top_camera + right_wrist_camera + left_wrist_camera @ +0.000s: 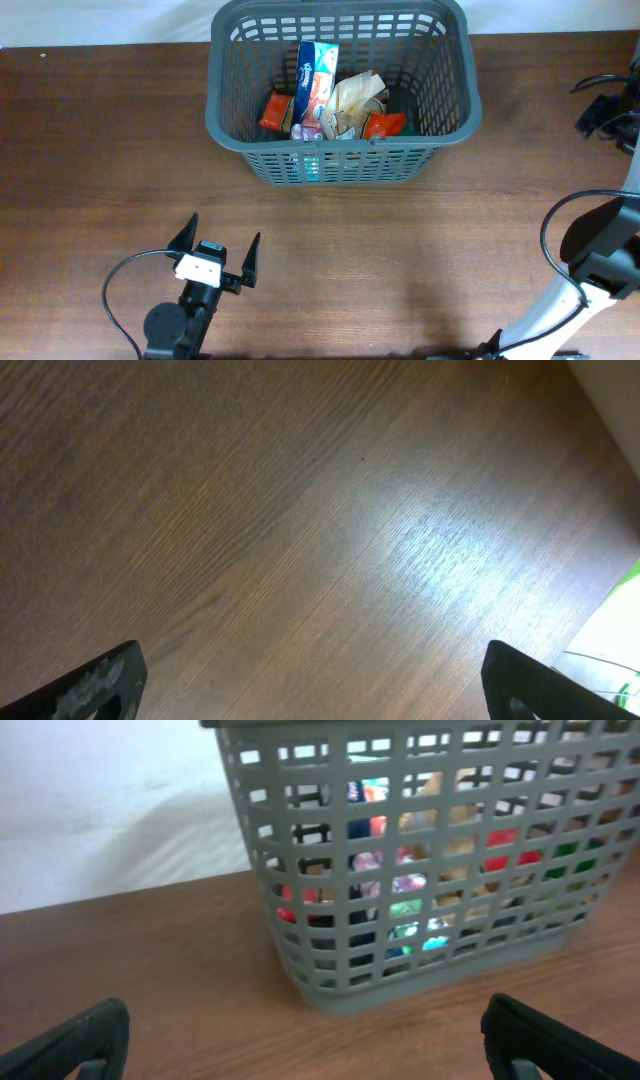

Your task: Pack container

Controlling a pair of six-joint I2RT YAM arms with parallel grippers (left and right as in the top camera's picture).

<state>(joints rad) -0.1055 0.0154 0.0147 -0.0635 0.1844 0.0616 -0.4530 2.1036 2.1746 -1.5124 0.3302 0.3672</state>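
in the overhead view the container (340, 165), a dark grey lattice basket, stood at the upper centre of the frame on the brown wooden table (400, 260), and its far rim was almost cut by the top edge. inside it lay a blue and white box (317, 75) on end, a crumpled beige packet (355, 100) and two orange packets (276, 112) (384, 125); what lay under them was hidden, and the print on all of them was too small to read.

the left gripper (222, 231) sat at the lower left of that frame, well apart from the container, with its two dark fingers spread wide and nothing between them. its arm ran off the bottom edge.

in the left wrist view the container (330, 970) filled the upper right and was cropped by the top and right edges. through its slots only blurred patches of red, green, pink and blue showed. the left gripper (310, 1050) appeared only as two dark fingertips in the bottom corners.

in the right wrist view the right gripper (320, 685) also showed just two dark tips in the bottom corners, spread wide over bare wood and holding nothing. a pale green patch (625, 590) at the right edge was cut off and could not be made out. in the overhead view the right arm (600, 270) was half out of frame at the lower right, and its gripper showed as a dark shape higher up at the right edge.
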